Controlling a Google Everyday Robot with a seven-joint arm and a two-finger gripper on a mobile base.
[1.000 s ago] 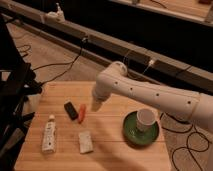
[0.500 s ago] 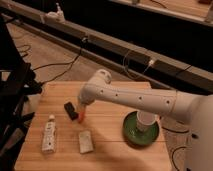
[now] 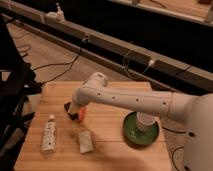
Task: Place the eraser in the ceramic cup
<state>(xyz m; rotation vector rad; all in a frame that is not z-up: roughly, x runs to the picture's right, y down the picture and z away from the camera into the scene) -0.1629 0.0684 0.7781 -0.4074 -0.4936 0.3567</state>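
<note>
Eraser (image 3: 67, 106) position is what the coming move turns on: the small black block lies on the left half of the wooden table (image 3: 115, 95), and both its ends show, with the gripper (image 3: 75, 112) across its middle. The gripper sits low over the board at the end of the white arm (image 3: 130, 100), which reaches in from the right. From the gripper the eraser therefore lies beneath, touching it or nearly so; I cannot tell which. Whether the gripper is spread, closed or already pinching the block cannot be told, since the wrist hides it from above. The eraser's long axis runs from back left to front right. An orange stick (image 3: 81, 115) lies just beside the gripper on its right side, close enough to be caught by mistake. The ceramic cup (image 3: 146, 121) stands upright in a green dish (image 3: 131, 137), well apart to the right, so the carry would probably run rightward across the board.
</note>
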